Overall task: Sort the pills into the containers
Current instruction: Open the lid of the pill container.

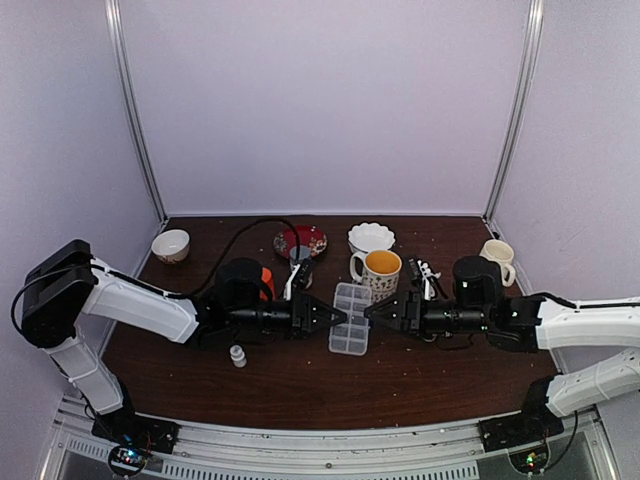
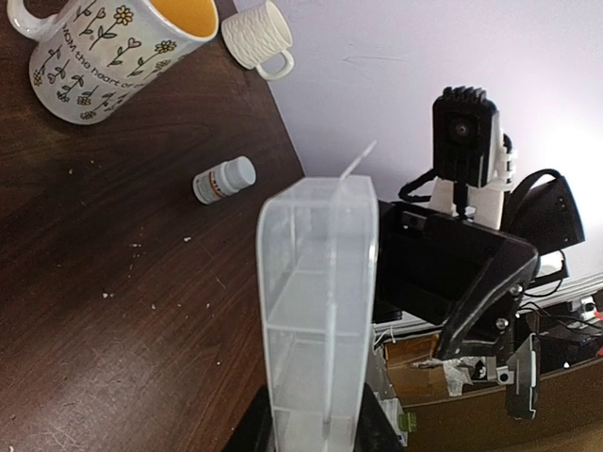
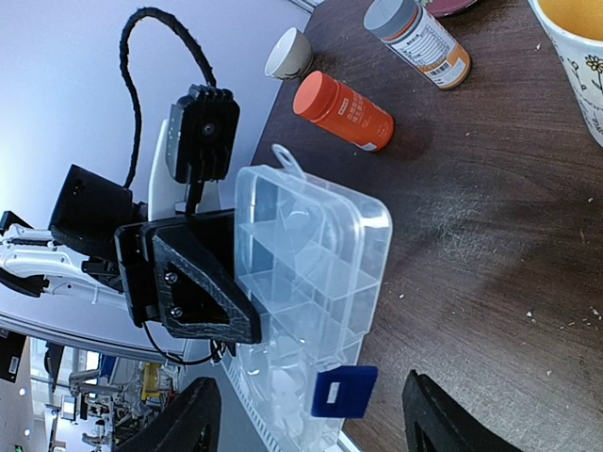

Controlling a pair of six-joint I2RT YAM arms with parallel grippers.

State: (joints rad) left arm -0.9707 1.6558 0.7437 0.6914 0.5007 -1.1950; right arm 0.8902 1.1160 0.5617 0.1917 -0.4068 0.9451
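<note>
The clear pill box (image 1: 350,318) with its containers hangs lifted between the two arms, lid shut, tilted on its side. My left gripper (image 1: 338,318) is shut on the box's left edge. In the left wrist view the box (image 2: 316,282) stands edge-on, rising from the gripper (image 2: 316,428). My right gripper (image 3: 311,400) is open, its fingers (image 3: 188,419) spread either side of the box's (image 3: 311,282) near end with the blue latch (image 3: 344,391), touching nothing. Pale blurs inside the cells may be pills or glare; I cannot tell.
A flowered mug (image 1: 378,270) stands just behind the box. An orange bottle (image 3: 344,110) and a grey-capped bottle (image 3: 417,40) stand on the brown table (image 1: 300,390). A small white bottle (image 1: 238,355) stands front left. A white cup (image 1: 498,258), bowls (image 1: 371,237) and a red plate (image 1: 300,241) line the back.
</note>
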